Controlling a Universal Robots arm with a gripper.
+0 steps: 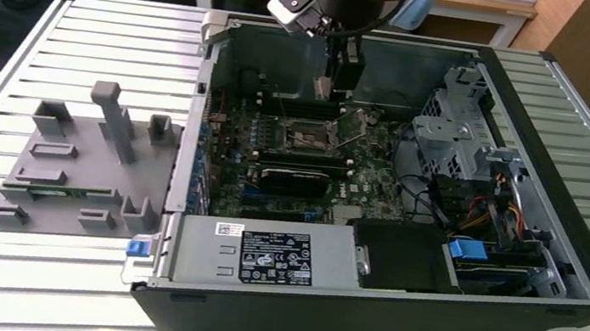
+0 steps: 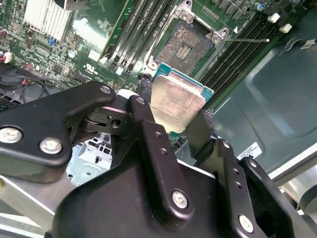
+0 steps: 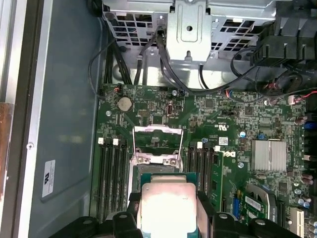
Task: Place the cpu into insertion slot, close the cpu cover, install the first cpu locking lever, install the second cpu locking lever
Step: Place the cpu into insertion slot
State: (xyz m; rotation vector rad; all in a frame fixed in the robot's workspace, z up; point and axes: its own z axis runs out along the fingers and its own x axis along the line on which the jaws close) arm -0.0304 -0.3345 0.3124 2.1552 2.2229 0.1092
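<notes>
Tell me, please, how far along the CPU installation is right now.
Done: nothing yet; the insertion slot is bare. In hand: the gripper has its jaws shut on the cpu, above the motherboard. Left: all four steps, as the cpu is not in the slot.

insertion slot [image 2: 184, 45] open above, memory slots [image 2: 136, 37] flanking 2 sides

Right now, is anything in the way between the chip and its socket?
Nothing visible is. The tool holds the chip in the air, and the socket lies open and bare.
</notes>
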